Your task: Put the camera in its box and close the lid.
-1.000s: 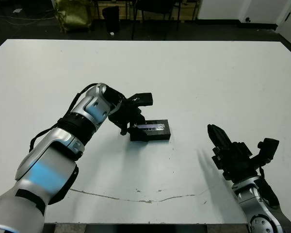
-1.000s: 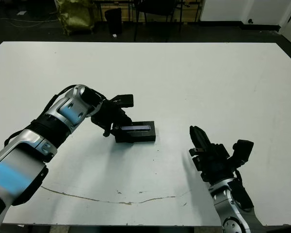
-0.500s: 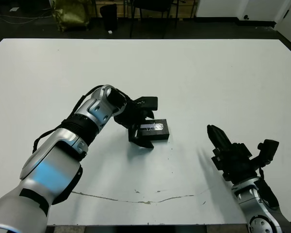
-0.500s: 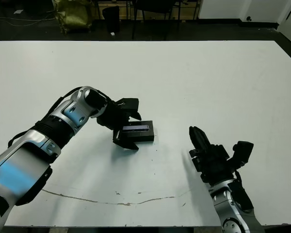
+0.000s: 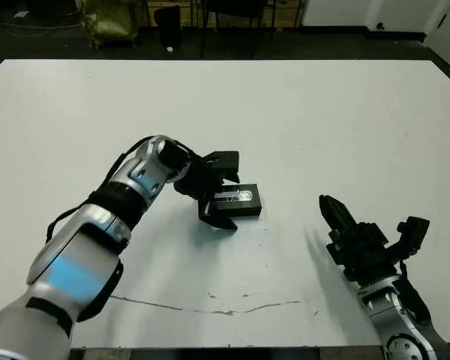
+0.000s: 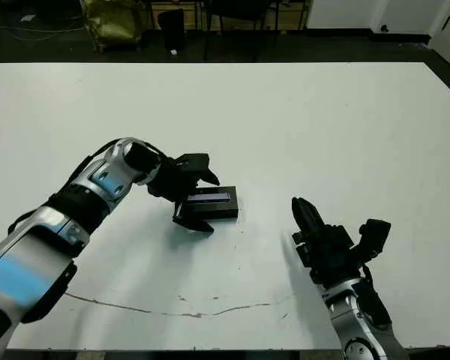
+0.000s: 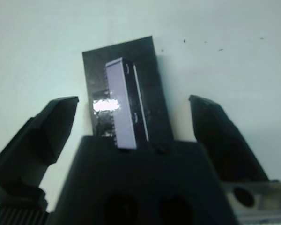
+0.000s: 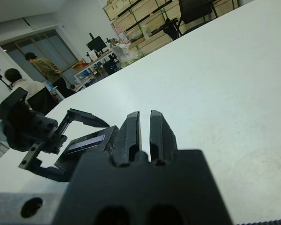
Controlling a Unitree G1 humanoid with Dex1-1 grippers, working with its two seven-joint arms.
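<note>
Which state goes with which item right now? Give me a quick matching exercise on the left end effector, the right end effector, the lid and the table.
Items:
1. left end effector
2. right end effector
3. lid
4. table

States:
A. fingers shut, holding nothing
B. white, with a thin crack line near the front edge
C. fingers open, straddling the black piece
D. black with a pale stripe, lying flat

Pairs: 1-C, 2-A, 3-D, 4-B

A small black rectangular box [image 5: 240, 201] lies flat mid-worktop, its black lid with lavender stripe [image 7: 124, 105] on top.
</note>
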